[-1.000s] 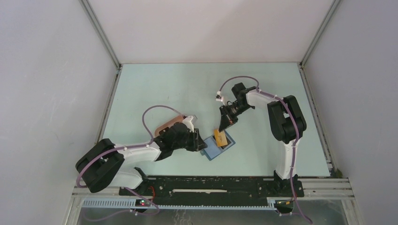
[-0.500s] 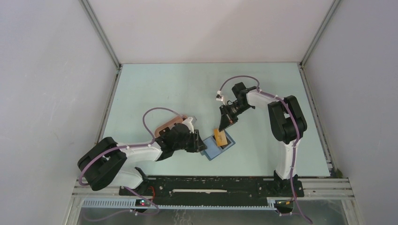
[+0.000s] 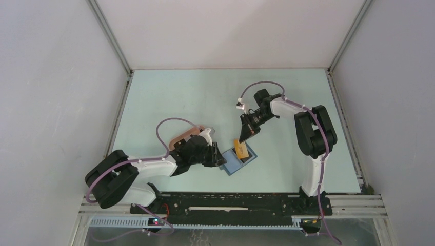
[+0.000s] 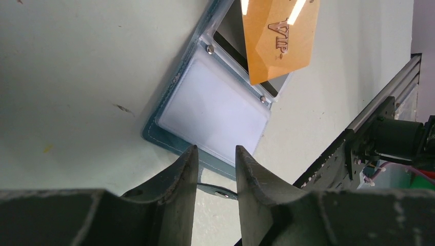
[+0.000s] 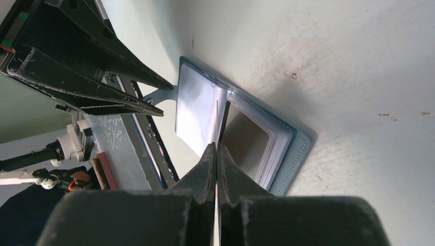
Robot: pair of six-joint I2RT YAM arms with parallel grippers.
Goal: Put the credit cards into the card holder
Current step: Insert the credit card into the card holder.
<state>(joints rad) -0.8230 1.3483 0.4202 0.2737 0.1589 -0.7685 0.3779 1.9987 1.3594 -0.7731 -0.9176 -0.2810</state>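
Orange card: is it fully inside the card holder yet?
No, most of the orange card shows outside the card holder, with much of it overlapping the open wallet.

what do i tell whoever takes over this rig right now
Left pincer: part open at the tab of the blue card holder, which lies open.
Right pincer: shut on the orange VIP card, with much of it over the holder's dark pocket.
Done: holder is open and the card is over it.
To do: slide this card in, then release. No other card shows clearly.
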